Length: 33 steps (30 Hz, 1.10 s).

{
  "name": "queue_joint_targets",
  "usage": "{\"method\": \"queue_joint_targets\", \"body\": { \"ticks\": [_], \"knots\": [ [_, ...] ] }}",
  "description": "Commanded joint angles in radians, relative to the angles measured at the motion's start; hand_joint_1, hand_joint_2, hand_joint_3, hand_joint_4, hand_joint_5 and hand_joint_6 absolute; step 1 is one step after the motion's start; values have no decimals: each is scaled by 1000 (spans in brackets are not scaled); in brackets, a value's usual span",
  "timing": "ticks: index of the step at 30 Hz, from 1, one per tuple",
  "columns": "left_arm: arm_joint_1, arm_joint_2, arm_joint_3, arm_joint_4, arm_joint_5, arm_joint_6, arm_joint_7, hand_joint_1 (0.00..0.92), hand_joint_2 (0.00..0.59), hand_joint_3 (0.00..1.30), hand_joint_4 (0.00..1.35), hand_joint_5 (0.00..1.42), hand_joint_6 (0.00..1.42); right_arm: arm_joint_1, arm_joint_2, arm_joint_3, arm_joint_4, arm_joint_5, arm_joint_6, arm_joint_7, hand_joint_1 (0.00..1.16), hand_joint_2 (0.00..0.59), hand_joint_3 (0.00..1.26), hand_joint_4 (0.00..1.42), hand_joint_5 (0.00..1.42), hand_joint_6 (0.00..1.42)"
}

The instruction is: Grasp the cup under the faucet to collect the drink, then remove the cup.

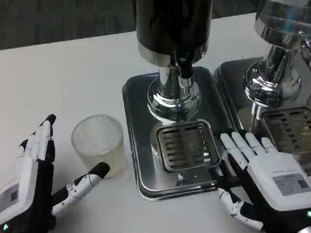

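Cup point(98, 144): clear, frosted plastic, upright on the white surface point(63, 74), just left of the near dispenser's steel tray point(141, 149) and not yet under the faucet point(183, 67). It looked empty from my seat, though the frosting made that hard to judge. The drain grate point(186, 146) sat below the faucet with nothing on it.

Risks I noted. The cup was light and thin-walled; a sideways nudge from the thumb could tip it or skate it against the tray's raised lip. Closing too hard could buckle the wall. To reach the grate the cup had to clear that lip, so a low carry could catch it and tilt the cup. Placed off-centre on the grate, it would miss the stream and the drink would run into the tray. I judged the grasp itself as the step at hand.

Left hand point(30, 185): released, holding nothing. Fingers point(40, 139) stretched up and apart, well left of the cup; the black thumb tip point(99, 170) lay at the cup's lower front wall, touching or very nearly, I could not tell which.

Right hand point(267, 181): also released, fingers extended and flat, tips resting at the seam between the near tray and the second dispenser's tray point(227, 78). It gripped nothing. The second grate point(296, 129) was just beyond it.
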Motion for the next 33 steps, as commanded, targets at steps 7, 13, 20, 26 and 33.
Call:
{"method": "queue_joint_targets", "body": {
  "ticks": [7,13,20,26,33],
  "knots": [
    [-49,-13,3,152,-70,-113,63,39,0,0,0,82,52,-10,-8,-7,-15,18,-1,24,256,532,2,0,0,0],
    [-142,-28,-10,308,-139,-186,35,55,0,0,0,87,42,-10,-9,-7,-19,17,1,25,252,526,4,0,0,0],
    [-218,-26,-50,386,-134,-242,28,99,6,0,0,121,42,-4,-10,-12,-24,20,6,20,249,525,12,0,0,0],
    [-239,-11,-77,432,-121,-271,27,100,5,0,0,128,42,2,-3,-15,-25,19,11,11,246,524,14,0,0,0],
    [-266,-11,-89,479,-107,-251,20,146,12,0,0,150,65,-5,2,-15,-14,21,9,7,245,524,22,0,0,0]
  ]
}}
